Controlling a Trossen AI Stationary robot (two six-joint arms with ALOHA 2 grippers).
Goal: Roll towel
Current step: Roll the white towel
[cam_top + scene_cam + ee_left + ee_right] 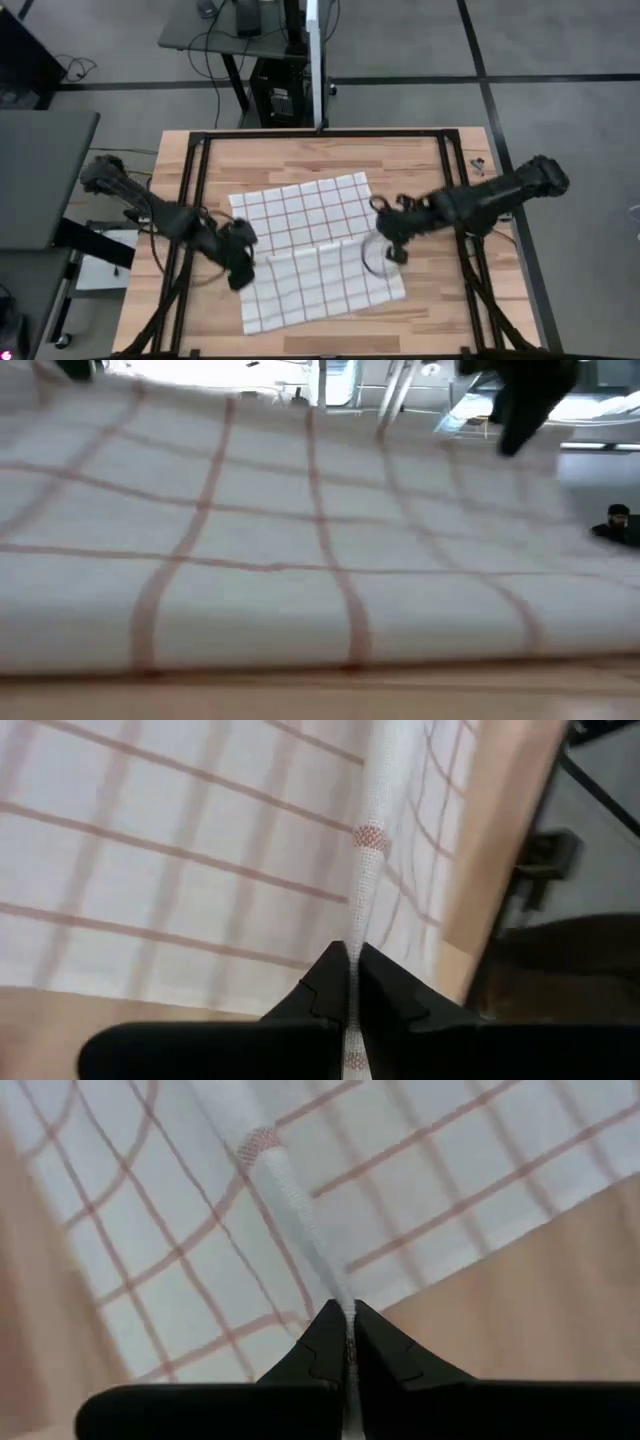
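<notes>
A white towel with a red grid lies across the wooden table. Its far part [300, 210] rests flat. Its near part [325, 285] is a raised layer that slopes down to a rounded fold [320, 660] on the table by the near edge. My left gripper [242, 265] is shut on the left end of that layer's raised edge. My right gripper [392, 248] is shut on its right end. Both grippers also show at the top of the low view, the left gripper [75, 368] and the right gripper [520, 415]. My left gripper pinches the towel's raised edge [356, 935] between its two fingers, coming from above and slanting down. The edge runs away from the fingertips as a thin, taut strip, held above the flat cloth. My right gripper pinches the same edge at its other end [340, 1295] between its two fingers, also slanting down from above. The cloth stretches taut from the fingertips, lifted clear of the layer below.
Black frame rails run along the table's left side [195, 200] and right side [455, 200]. A small dark object [478, 165] lies at the far right. Bare wood [330, 340] shows along the near edge.
</notes>
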